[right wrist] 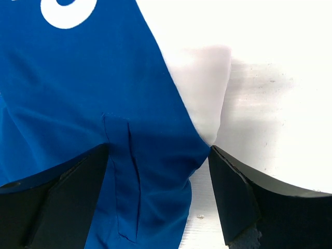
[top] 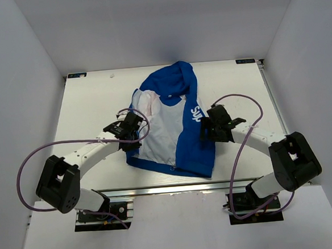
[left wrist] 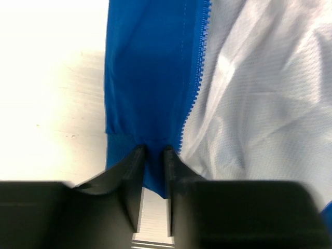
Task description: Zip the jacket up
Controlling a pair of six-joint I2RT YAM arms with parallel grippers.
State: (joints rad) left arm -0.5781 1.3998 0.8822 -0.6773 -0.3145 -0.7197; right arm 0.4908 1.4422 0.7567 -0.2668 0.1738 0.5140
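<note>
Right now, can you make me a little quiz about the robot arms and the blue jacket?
1. True or false: the jacket is zipped shut all the way up.
2. Fill in the blank: the cloth pinched in the left gripper is ____ in colour.
3. Which one has its fingers spread wide apart? A) the left gripper B) the right gripper C) both

Key:
1. False. It lies open, with the white lining showing.
2. Blue.
3. B.
</note>
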